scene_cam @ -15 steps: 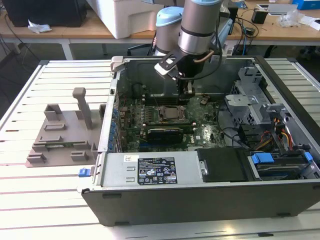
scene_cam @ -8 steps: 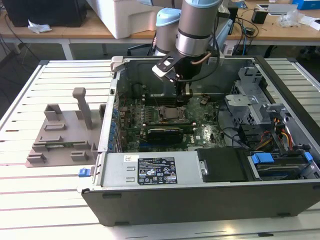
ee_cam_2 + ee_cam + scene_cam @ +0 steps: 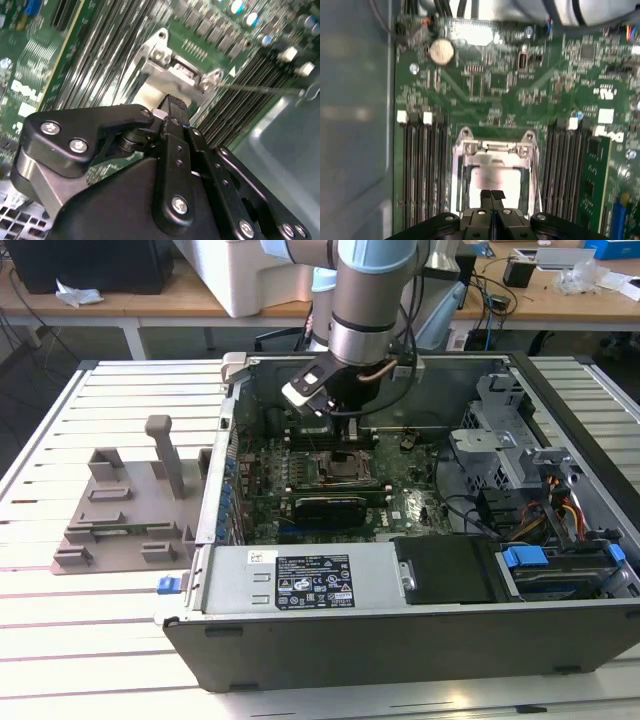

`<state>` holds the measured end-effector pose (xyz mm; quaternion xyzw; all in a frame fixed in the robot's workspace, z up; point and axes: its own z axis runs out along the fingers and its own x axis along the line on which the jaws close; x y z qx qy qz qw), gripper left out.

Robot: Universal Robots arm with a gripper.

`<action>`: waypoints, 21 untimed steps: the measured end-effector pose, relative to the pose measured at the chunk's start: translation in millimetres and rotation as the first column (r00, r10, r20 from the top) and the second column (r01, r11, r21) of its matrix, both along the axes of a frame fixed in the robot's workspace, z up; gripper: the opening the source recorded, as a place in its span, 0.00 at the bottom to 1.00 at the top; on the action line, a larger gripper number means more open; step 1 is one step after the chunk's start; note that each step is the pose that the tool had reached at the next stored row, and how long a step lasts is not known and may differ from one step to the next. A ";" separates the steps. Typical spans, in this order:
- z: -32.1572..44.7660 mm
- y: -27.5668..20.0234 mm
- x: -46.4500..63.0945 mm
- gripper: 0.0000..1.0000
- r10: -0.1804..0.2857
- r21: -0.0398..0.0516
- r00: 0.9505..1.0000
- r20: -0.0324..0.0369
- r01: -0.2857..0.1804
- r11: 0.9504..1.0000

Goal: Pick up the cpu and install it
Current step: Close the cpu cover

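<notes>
Arm stands vertical inside the open computer case on the bench — hand pointing straight down, fingers pressed together, tips at or just over the cpu. The cpu lies flat in the motherboard socket — memory slots on either side.

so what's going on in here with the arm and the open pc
A robot arm reaches down into an open computer case. Its gripper is low over the motherboard's socket, jaws closed together. The silvery cpu lies inside the socket frame, right at the gripper's tip; whether they touch is unclear.
</notes>
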<state>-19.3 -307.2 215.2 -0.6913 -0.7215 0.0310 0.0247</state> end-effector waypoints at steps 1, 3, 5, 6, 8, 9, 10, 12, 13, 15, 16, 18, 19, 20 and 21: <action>-1.1 0.0 -3.1 0.11 0.000 0.000 1.000 0.000 0.000 1.000; -2.7 0.0 -7.9 0.11 0.000 0.000 1.000 0.000 0.000 1.000; -4.9 0.0 -12.4 0.11 0.000 0.000 1.000 0.000 0.000 1.000; -5.9 0.0 -13.9 0.11 0.000 0.000 1.000 0.000 0.000 1.000; -7.5 0.0 -17.7 0.11 0.000 0.000 1.000 0.000 0.000 1.000; -7.9 -0.1 -19.6 0.11 0.000 0.000 1.000 0.000 0.000 1.000; -8.3 0.0 -21.2 0.11 0.000 0.000 1.000 0.000 0.000 1.000; -9.7 0.1 -23.4 0.11 0.000 0.000 1.000 0.000 0.000 1.000; -10.6 0.0 -23.6 0.11 0.000 0.000 1.000 0.000 0.000 1.000; -11.6 -0.1 -23.6 0.11 0.000 -0.001 1.000 0.000 0.000 1.000; -11.8 -0.1 -23.6 0.11 0.000 -0.001 1.000 0.000 0.000 1.000; -11.9 0.0 -22.9 0.11 0.000 0.000 1.000 0.000 0.000 1.000; -11.4 0.1 -22.5 0.11 0.000 0.001 1.000 0.001 0.000 1.000; -8.8 0.3 -22.1 0.11 0.000 0.002 1.000 0.001 0.000 1.000; -6.9 0.1 -22.0 0.11 0.000 0.001 1.000 0.000 0.000 1.000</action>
